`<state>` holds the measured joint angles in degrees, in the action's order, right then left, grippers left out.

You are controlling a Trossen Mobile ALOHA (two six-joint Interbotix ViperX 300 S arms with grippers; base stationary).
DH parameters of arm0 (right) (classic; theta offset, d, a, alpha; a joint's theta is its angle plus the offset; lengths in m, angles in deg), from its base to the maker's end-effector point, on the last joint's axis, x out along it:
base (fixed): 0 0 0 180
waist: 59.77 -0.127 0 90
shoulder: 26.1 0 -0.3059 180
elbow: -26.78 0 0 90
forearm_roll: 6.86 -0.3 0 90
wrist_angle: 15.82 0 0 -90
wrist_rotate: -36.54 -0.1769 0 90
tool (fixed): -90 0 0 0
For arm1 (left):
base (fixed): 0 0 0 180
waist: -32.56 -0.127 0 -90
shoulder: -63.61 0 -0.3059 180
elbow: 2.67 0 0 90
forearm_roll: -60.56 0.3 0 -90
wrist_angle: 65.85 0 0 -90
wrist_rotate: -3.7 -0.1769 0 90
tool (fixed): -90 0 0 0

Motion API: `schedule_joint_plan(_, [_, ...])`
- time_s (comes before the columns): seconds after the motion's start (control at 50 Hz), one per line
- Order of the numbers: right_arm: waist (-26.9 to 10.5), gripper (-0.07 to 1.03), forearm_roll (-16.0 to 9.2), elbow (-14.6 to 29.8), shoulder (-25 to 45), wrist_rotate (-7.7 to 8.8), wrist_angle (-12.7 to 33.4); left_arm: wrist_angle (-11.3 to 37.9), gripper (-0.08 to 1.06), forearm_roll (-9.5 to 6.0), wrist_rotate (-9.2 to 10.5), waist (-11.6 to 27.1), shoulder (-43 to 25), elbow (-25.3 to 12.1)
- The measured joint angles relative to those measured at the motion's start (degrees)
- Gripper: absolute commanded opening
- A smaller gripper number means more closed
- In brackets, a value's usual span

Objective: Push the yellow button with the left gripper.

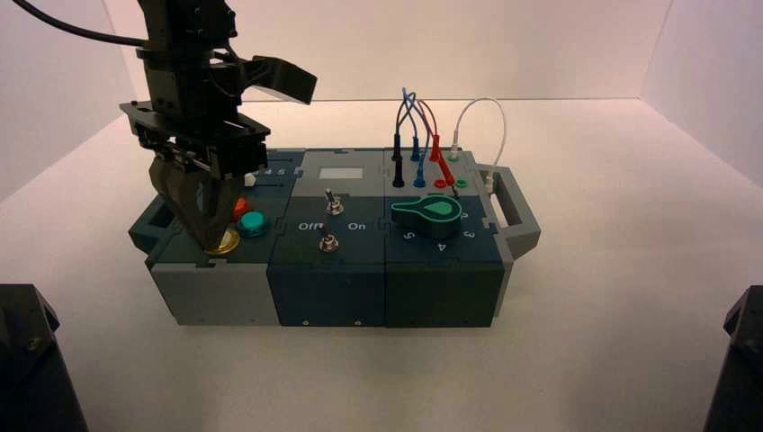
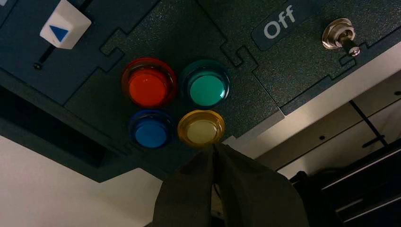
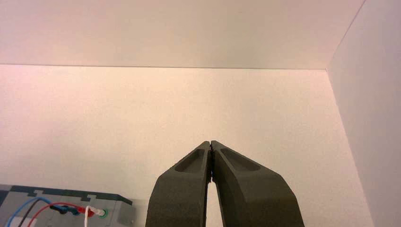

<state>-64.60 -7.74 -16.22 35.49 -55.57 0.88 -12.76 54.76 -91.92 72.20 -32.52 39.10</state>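
The yellow button [image 1: 223,241] is the front right one of a cluster of round buttons at the left end of the box. In the left wrist view it is an amber dome with a gold rim [image 2: 201,128]. My left gripper [image 1: 210,232] reaches straight down onto it from above. Its fingers are shut together, and their tips [image 2: 213,146] meet the button's near rim. My right gripper [image 3: 210,142] is shut and empty. It is parked off the box's right end over the bare table and does not show in the high view.
Around the yellow button are a red button [image 2: 148,87], a teal button [image 2: 206,89] and a blue button [image 2: 150,133]. A white slider cap with a blue triangle [image 2: 64,29] and a toggle by "Off" [image 2: 341,37] lie beyond. A teal knob [image 1: 430,211], plugged wires [image 1: 421,148] and a handle [image 1: 515,209] are on the box's right.
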Motion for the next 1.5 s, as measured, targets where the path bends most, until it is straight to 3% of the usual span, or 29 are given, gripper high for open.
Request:
schedule_joint_plan(0.72, [0.00,-0.02,0.09,0.00,-0.44,0.09,0.00,-0.53,-0.03,0.62,0.09,0.18,4.39,0.00])
schedule_joint_plan(1.12, [0.00,-0.02,0.09,0.00,-0.35,0.09,0.00,-0.79,-0.03,0.53,0.00,0.26,0.09,-0.35])
schedule_joint_plan(1.5, [0.00,-0.02,0.09,0.00,-0.35,0.09,0.00,0.00,-0.03,0.53,0.09,0.18,1.32,-0.44])
